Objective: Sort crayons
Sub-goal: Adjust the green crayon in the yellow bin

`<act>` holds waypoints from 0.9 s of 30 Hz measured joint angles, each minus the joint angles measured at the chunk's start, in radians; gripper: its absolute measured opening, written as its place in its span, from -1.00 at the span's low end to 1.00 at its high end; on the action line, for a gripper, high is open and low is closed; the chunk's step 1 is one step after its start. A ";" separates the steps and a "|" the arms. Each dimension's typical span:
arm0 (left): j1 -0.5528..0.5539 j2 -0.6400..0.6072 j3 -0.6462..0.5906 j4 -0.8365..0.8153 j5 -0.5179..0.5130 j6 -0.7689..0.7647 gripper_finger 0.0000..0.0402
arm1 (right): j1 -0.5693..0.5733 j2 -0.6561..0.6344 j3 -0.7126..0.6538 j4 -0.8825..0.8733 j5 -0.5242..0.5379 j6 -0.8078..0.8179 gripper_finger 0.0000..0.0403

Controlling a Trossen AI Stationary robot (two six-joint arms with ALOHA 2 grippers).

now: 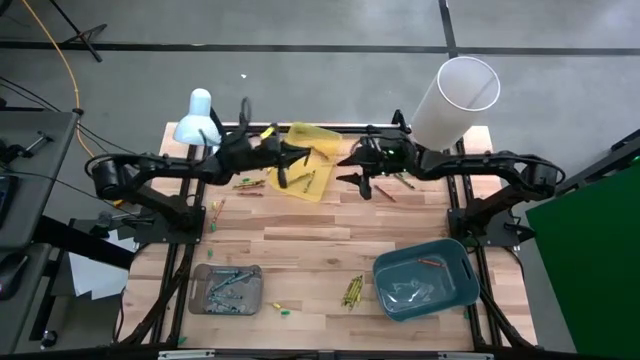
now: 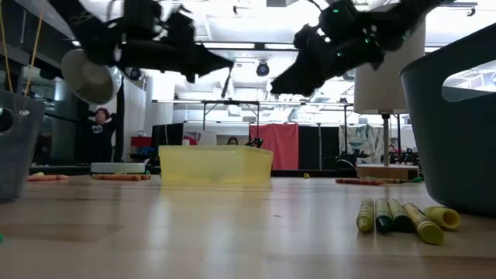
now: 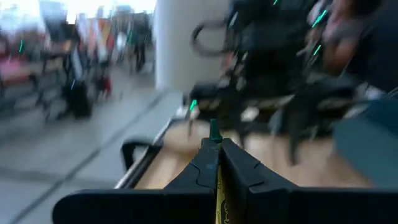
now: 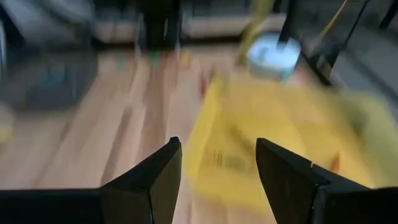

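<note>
My left gripper point(image 1: 298, 153) hangs above the yellow tray point(image 1: 322, 136) at the table's far middle. It is shut on a crayon whose green tip point(image 3: 214, 130) pokes out past the fingertips. My right gripper point(image 1: 358, 183) stands open in the air just right of that tray, which fills its wrist view point(image 4: 280, 124); nothing is between its fingers. Several yellow-olive crayons point(image 1: 306, 181) lie in the yellow tray. More crayons point(image 1: 352, 291) lie flat on the table near the front, and red ones point(image 1: 386, 191) lie under the right arm. My left gripper pinches the crayon between its two fingers, and the crayon lies along them. Only the green tip point(image 3: 214, 132) shows past the fingertips, with a yellow strip point(image 3: 219, 190) in the slit farther back. The fingers point level toward the table's right. The crayon is lifted clear.
A grey tray point(image 1: 200, 300) with several crayons stands at the near left and a teal tray point(image 1: 400, 300) holding a red crayon point(image 1: 430, 262) at the near right. A light-blue lamp point(image 1: 197, 118) and a white cylinder point(image 1: 455, 100) stand at the far edge.
</note>
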 joint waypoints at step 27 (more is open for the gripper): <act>-0.181 0.079 0.014 0.304 -0.052 0.010 -1.00 | 0.128 0.129 0.018 0.447 0.123 0.136 -0.01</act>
